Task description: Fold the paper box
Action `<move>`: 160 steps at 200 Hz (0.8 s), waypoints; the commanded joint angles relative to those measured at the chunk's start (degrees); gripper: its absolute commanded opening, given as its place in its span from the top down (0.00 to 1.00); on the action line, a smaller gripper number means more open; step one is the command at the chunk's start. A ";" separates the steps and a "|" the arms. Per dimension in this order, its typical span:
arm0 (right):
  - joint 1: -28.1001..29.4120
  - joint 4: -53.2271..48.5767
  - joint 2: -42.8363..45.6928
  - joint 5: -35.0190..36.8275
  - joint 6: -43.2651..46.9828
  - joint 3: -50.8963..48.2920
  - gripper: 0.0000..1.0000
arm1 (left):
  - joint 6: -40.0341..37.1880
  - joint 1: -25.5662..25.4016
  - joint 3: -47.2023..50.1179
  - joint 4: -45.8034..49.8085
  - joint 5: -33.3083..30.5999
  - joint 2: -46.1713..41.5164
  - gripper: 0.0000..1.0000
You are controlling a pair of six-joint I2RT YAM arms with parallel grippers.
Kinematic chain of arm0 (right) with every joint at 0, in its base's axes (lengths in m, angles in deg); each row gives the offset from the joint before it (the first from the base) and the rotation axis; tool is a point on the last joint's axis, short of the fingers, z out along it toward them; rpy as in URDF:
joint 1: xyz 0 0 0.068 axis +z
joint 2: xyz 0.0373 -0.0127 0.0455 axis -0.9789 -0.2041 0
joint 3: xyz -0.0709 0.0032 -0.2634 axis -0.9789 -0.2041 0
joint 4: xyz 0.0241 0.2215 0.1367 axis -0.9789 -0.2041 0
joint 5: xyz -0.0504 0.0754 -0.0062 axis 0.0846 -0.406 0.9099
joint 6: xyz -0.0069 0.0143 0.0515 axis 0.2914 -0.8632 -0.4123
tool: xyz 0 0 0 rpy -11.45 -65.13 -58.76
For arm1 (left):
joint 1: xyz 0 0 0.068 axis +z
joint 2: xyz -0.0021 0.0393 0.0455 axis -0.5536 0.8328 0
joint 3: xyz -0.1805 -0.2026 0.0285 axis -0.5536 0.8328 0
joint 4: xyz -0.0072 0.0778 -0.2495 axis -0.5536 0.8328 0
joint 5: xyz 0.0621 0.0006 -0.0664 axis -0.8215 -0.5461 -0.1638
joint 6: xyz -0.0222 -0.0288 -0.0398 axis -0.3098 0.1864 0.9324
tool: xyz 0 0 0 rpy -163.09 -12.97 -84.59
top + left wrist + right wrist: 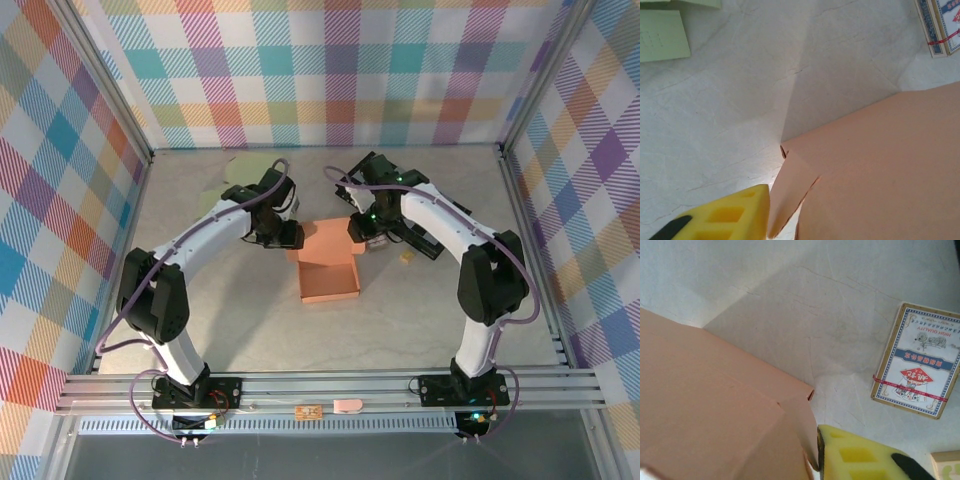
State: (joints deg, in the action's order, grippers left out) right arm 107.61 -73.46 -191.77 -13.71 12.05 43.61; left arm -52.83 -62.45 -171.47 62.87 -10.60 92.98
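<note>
**Two arms at the far corners of a half-formed box.** The salmon paper box (330, 272) sits mid-bench (430, 325), its tray open upward and its far panel standing between the two arms. Your left gripper (287, 238) is at the box's far left corner, and your right gripper (362, 236) is at the far right corner.

From the left wrist, one yellow finger pad (725, 217) lies just beside a narrow corner flap (790, 192) with a slit edge. The other finger is out of frame, but that gripper is still apart, not clamped on the flap. The right wrist shows the mirror case: a yellow pad (860, 455) just beside the box's folded corner (800, 410), but there the grip is impossible to read.

For moving room, bare bench runs along the near side of the box toward the arm bases, and also to its left. On the right, a banded pack of playing cards (917, 360) lies near the corner, apart from it. Pale green sheets (245, 165) rest at the far left, well apart from the box.
</note>
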 commanded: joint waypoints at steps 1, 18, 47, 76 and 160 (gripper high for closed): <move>0.65 -1.97 -0.68 1.05 1.22 2.05 0.77 | -0.37 -0.57 -2.44 1.80 -0.19 0.80 0.71; 0.67 -2.66 -0.73 1.59 1.24 2.71 0.79 | -0.19 -0.60 -2.79 1.87 -0.56 0.82 0.75; 0.93 -3.34 -0.87 2.12 0.89 3.43 0.84 | -0.02 -0.69 -3.31 2.35 -0.86 1.22 0.81; 1.68 -3.70 -1.49 3.43 0.03 4.23 0.91 | 0.84 -0.78 -3.85 2.75 -1.63 1.66 0.89; 5.62 3.45 0.12 11.52 -14.27 4.34 1.00 | 8.95 -1.39 -5.18 -0.02 -5.65 2.33 1.00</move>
State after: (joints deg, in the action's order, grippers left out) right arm 111.96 -73.72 -192.65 -5.60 5.04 46.43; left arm -48.33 -63.22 -174.20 64.09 -14.34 94.36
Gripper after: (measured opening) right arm 0.058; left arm 0.056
